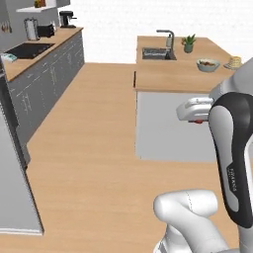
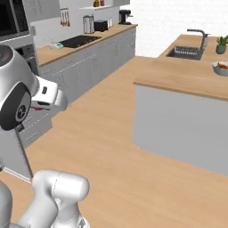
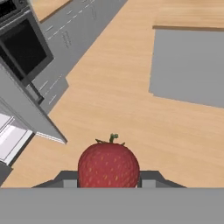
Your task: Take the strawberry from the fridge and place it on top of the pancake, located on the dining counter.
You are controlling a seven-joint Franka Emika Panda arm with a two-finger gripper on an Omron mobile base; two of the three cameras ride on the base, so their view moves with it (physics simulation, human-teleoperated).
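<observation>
White, rounded shells all the way up this arm (image 1: 197,217), glossy and smooth, broken by dark, near-black joint covers. There's one long black cover (image 1: 232,153) on the upper link in the left base view, with small pale lettering printed down its side. From the right base view, a round dark cap (image 2: 15,111) sits in a white housing, a small red mark on its face. The hand (image 1: 195,109) is a white, boxy block with dark slots.
</observation>
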